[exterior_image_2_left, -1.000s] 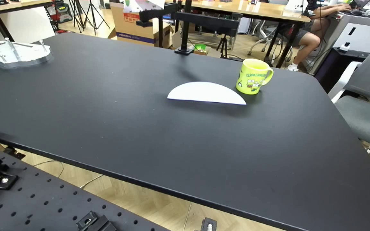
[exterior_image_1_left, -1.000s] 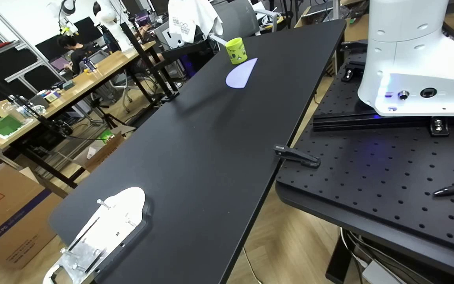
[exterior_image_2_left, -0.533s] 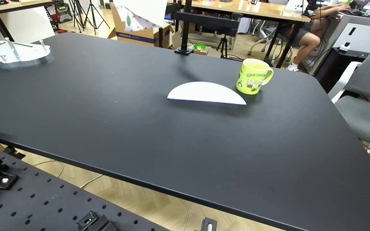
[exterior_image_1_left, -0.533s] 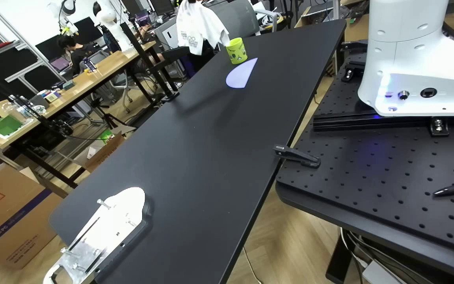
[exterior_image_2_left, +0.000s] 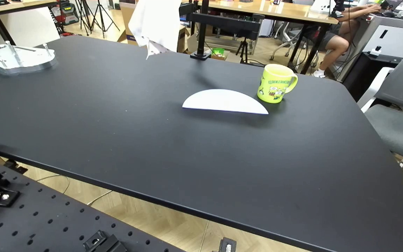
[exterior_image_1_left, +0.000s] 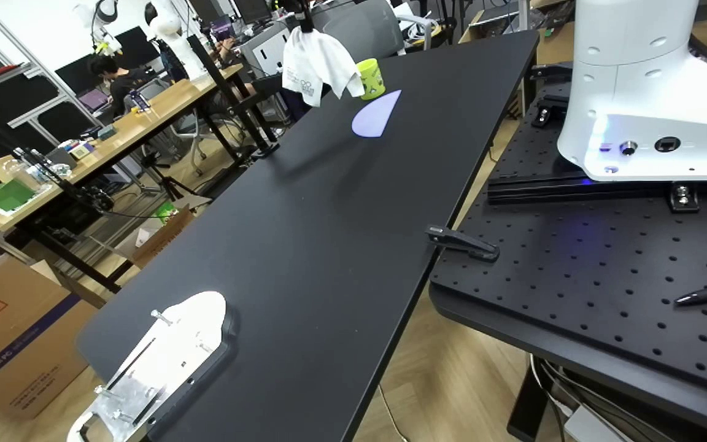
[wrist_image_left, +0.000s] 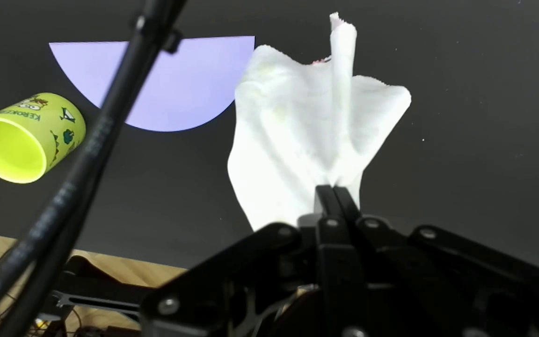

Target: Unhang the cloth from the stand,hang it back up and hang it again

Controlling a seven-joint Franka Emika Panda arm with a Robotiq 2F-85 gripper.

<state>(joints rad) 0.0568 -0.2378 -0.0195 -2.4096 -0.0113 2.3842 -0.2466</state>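
White cloth point(wrist_image_left: 297, 135) – 1 pc, in gripper point(wrist_image_left: 333, 191) – 1 mug point(wrist_image_left: 33, 133) apart

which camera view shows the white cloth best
The wrist view: the white cloth appears largest there, folds visible, pinched in the shut gripper, which hides part of it. In an exterior view the white cloth hangs small but uncropped; in an exterior view the picture's top edge crops the white cloth.
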